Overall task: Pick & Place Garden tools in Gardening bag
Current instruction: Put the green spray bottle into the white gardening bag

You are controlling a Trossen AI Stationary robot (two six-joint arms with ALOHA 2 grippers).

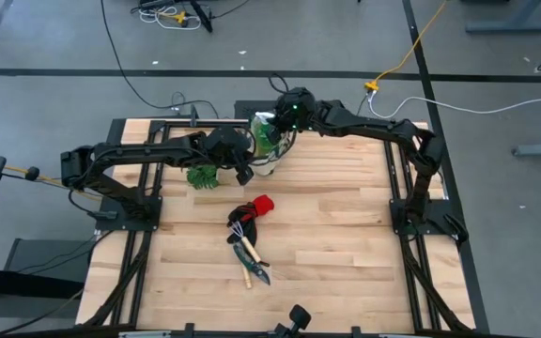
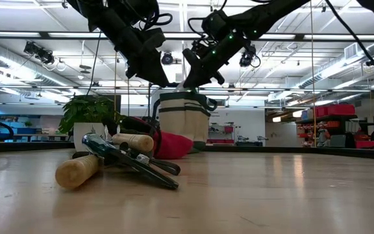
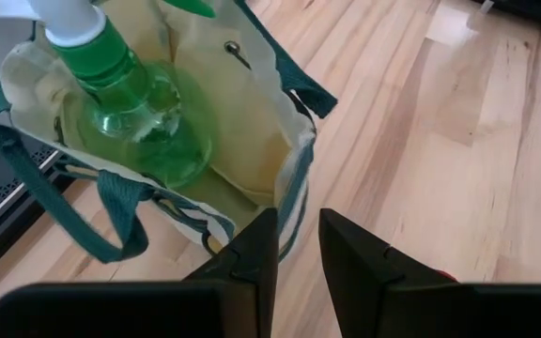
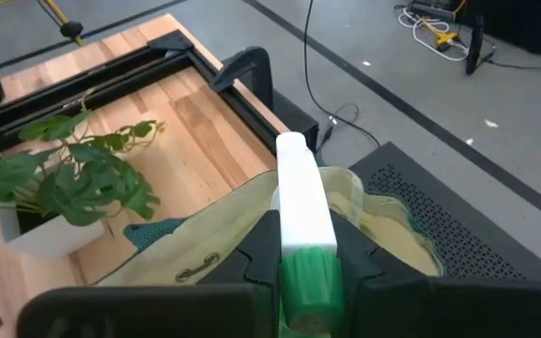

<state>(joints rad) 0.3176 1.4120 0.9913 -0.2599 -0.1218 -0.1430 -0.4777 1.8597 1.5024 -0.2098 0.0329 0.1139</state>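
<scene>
Bag (image 1: 265,141) at the table's far edge, right gripper (image 4: 306,258) pinching a green spray bottle (image 3: 125,89) inside it, left gripper (image 3: 297,246) nearly closed, empty, beside the bag's rim, glove (image 1: 262,206), rake (image 1: 244,246) and shears (image 1: 256,266) mid-table.

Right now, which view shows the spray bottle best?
Left wrist view: the green bottle inside the bag. Right wrist view: only its white head in the right gripper. High view: a sliver. Low view: hidden.

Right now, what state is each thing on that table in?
Gardening bag: upright, mouth open.
Green spray bottle: inside the bag, white top held by the right gripper.
Left gripper: at the bag's rim, fingers nearly closed, empty.
Red-and-black glove: lying on the table.
Wooden-handled tools: lying flat.
Plant: upright.
</scene>
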